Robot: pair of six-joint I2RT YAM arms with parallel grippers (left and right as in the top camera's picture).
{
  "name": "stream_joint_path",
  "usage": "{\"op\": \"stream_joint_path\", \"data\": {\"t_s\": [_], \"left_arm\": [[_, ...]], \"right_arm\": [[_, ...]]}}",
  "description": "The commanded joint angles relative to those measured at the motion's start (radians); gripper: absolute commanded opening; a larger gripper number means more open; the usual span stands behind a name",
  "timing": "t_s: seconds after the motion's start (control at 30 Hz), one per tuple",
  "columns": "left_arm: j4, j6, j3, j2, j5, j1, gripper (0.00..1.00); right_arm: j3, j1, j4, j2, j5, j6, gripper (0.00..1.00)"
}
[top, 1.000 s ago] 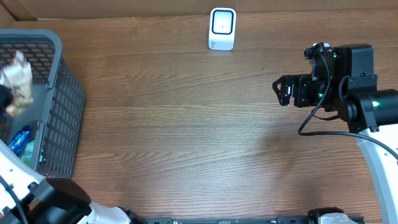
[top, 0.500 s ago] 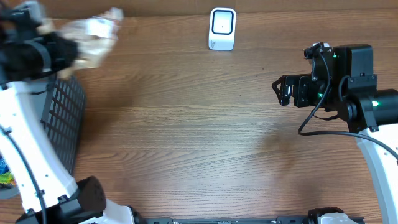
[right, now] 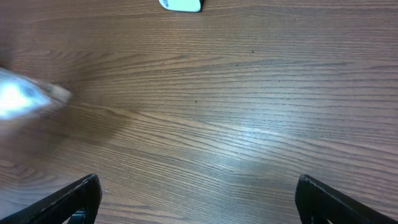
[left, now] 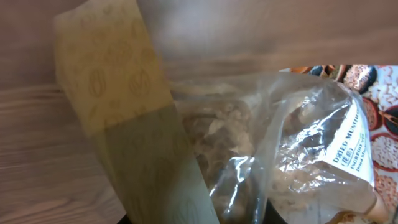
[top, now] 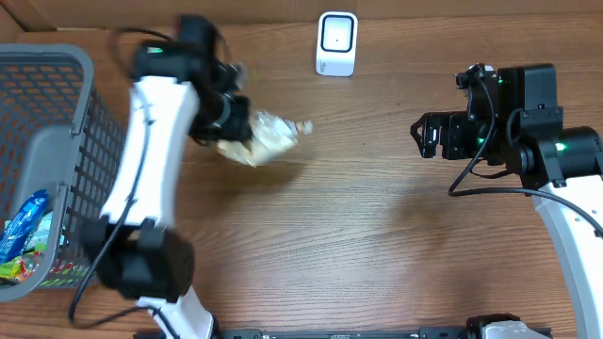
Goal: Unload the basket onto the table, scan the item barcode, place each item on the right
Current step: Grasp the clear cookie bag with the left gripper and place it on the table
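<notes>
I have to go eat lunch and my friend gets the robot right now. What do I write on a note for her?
Left gripper: jaws shut on the bag of dried mushrooms, held over the table.
Right gripper: jaws open, holding nothing, at the right side.
Scanner: at the far edge, beyond and to the right of the bag.
Basket: at the left, other packets inside.
Done: one bag is picked and out of the basket.
Left: bring the bag to the scanner. No barcode shows in any view, so it may need turning.
</notes>
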Motion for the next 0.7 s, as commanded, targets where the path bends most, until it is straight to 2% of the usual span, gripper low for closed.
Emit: {"op": "stream_joint_path", "data": {"t_s": [0.0,0.17,0.2,0.27,0.33,0.37,0.4,0.5,0.67], "left_arm": [[0.018,-0.027,-0.067,0.071,-0.017,-0.049,0.04],[0.000,-0.026,-0.098,0.189,0.010,-0.103,0.04],[-0.006,-0.026,-0.098,0.206,0.009,-0.109,0.08],[-0.010,-0.026,-0.098,0.224,0.010,-0.111,0.43],[-0.015,-0.027,-0.089,0.223,0.015,-0.105,0.70],[-0.026,-0.027,-0.072,0.220,0.016,-0.100,0.78],[-0.047,-0.026,-0.039,0.219,0.016,-0.091,0.81],[-0.121,-0.026,0.091,0.217,0.016,-0.067,0.81],[-0.248,-0.027,0.474,0.211,0.021,-0.007,0.75]], "right_arm": [[0.029,0.005,0.002,-0.004,-0.008,0.003,1.00],[0.029,0.005,0.002,-0.004,-0.008,0.003,1.00],[0.029,0.005,0.002,-0.003,-0.008,0.003,1.00],[0.029,0.005,0.005,-0.003,-0.008,0.003,1.00],[0.029,0.005,0.007,-0.004,-0.008,0.003,1.00],[0.029,0.005,0.009,-0.004,-0.008,0.003,1.00],[0.029,0.005,0.010,-0.004,-0.008,0.003,1.00],[0.029,0.005,0.013,-0.004,-0.008,0.003,1.00],[0.029,0.005,0.013,-0.004,-0.009,0.004,1.00]]}}
